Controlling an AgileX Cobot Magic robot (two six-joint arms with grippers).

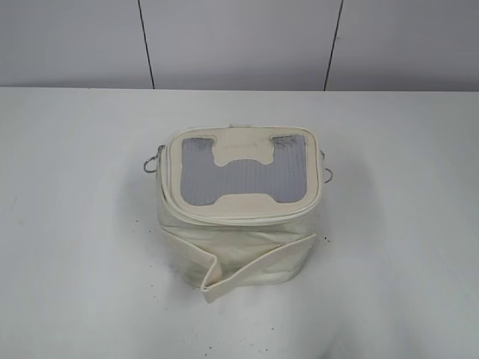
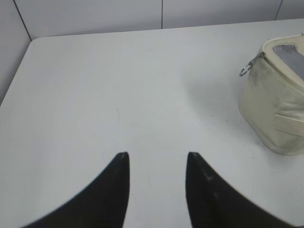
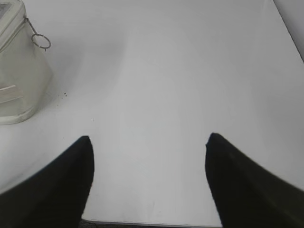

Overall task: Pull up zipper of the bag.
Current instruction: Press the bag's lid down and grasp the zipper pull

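Note:
The cream-white bag [image 1: 239, 250] stands in the middle of the white table, grey window [image 1: 243, 176] on top. The zipper track [image 1: 174, 206] runs round the top panel rim. A silver pull with a ring hangs at the bag's left side [image 1: 151, 163] and another at its right side [image 1: 327, 173]. In the left wrist view the bag [image 2: 275, 95] is at the right edge with its ring pull [image 2: 246, 70]. My left gripper [image 2: 156, 154] is open and empty, well left of the bag. In the right wrist view the bag [image 3: 19, 80] and ring pull [image 3: 41, 42] are at upper left. My right gripper [image 3: 148, 137] is open, empty, right of the bag.
The wide cream band [image 1: 254, 269] hangs loose round the bag's front. A grey panelled wall [image 1: 239, 41] stands behind the table. The table's near edge [image 3: 152, 223] shows under the right gripper. Neither arm shows in the exterior view.

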